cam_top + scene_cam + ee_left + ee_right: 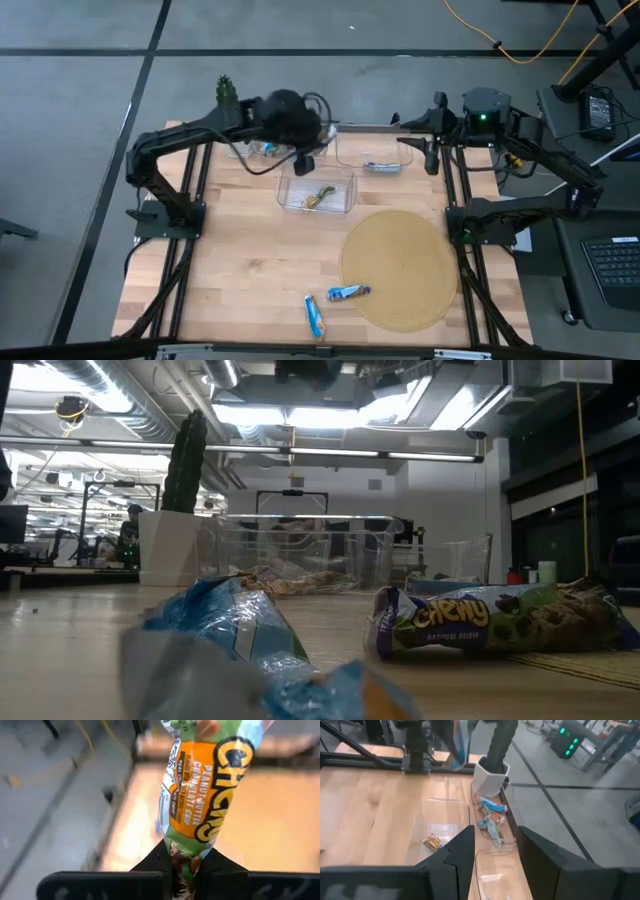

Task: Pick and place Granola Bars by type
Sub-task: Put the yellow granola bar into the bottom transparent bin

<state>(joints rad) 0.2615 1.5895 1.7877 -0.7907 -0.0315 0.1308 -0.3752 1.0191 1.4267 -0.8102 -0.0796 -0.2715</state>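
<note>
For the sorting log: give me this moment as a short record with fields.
left gripper: over the far-left bin, jaws shut on an orange-and-green bar
right gripper: at the far right, jaws open, empty
middle bin: one gold bar
loose bars: two blue bars near the round mat

Light wooden desk, plank top, dark frame rails at 3 and 9 o'clock sides. Round tan mat toward 4 o'clock of desk centre. Three clear plastic bins near 12 o'clock edge: left bin at 11 o'clock, middle bin just below centre-top, right bin at 1 o'clock. Two blue-wrapped bars toward 6 o'clock: one bar on bare wood, other bar touching mat rim. White planter with cactus at 11 o'clock corner.
</note>
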